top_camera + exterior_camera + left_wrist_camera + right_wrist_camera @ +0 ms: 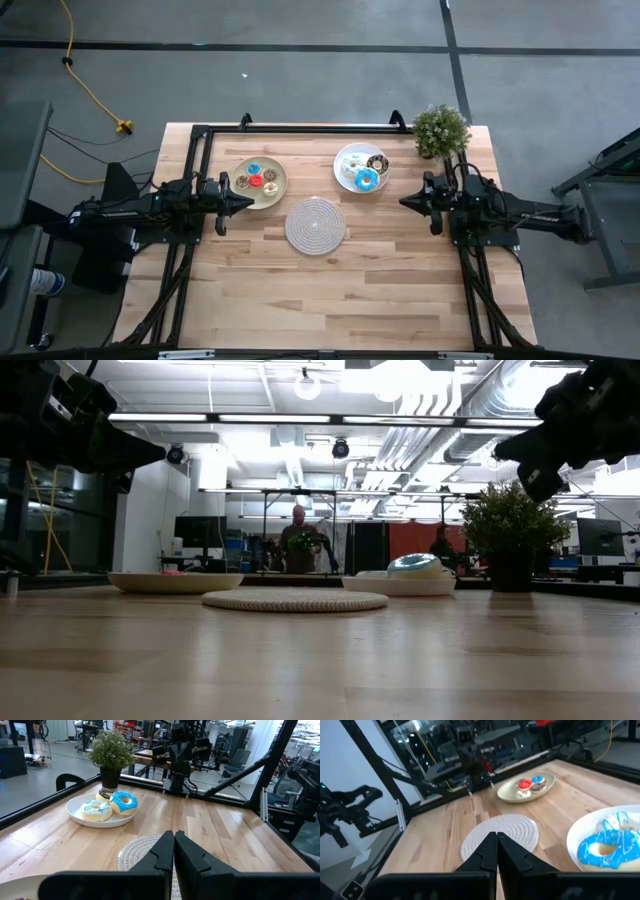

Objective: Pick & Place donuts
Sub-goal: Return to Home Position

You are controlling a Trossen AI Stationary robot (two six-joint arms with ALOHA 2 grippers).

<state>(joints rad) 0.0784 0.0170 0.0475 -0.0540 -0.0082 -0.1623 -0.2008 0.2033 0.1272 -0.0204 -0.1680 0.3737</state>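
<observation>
Several small donuts (258, 181) iced blue, red, white and brown lie on a tan plate (279, 188) at the table's far left. A white plate (347, 157) at far right carries a blue donut (367, 180) (600, 850) (123, 802), a pale one and a brown one (378, 163). My left gripper (250, 201) (173, 836) hovers shut over the near edge of the tan plate. My right gripper (403, 201) (497, 837) hovers shut to the right of the white plate, above the table. Neither touches anything.
A round woven white mat (316, 225) lies on the table's middle between the plates. A potted plant (440, 130) stands at the far right corner. A black frame (300, 129) runs along the far edge. People show in the room behind.
</observation>
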